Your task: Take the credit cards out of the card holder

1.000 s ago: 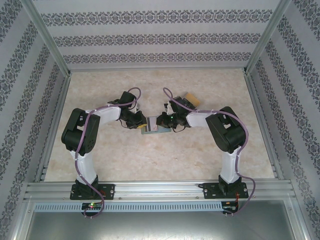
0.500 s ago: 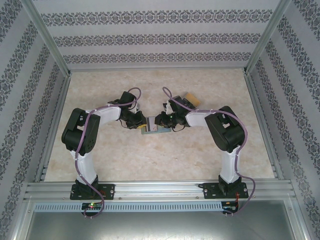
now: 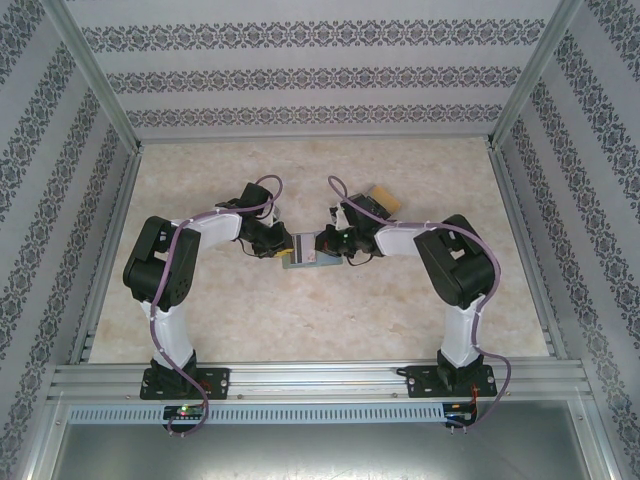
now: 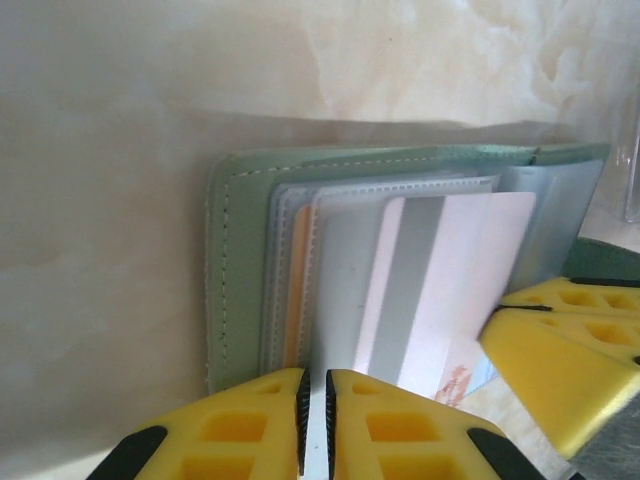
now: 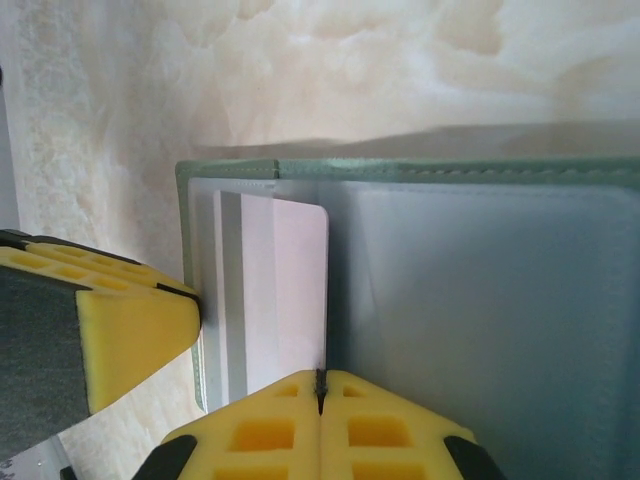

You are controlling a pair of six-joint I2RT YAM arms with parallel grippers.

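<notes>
L gripper (image 4: 315, 395) at card holder's left part; R gripper (image 5: 320, 388) clamped on pink card (image 5: 295, 290), apparently. Pull straight along slot, holder anchored.

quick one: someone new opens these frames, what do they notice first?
An open green wallet lies in the middle of the marbled table. A pale card with a grey stripe sticks partway out of its clear sleeves, its edge pinched by the right claw. The left claw is at the wallet's left part, yellow fingers almost touching.
</notes>
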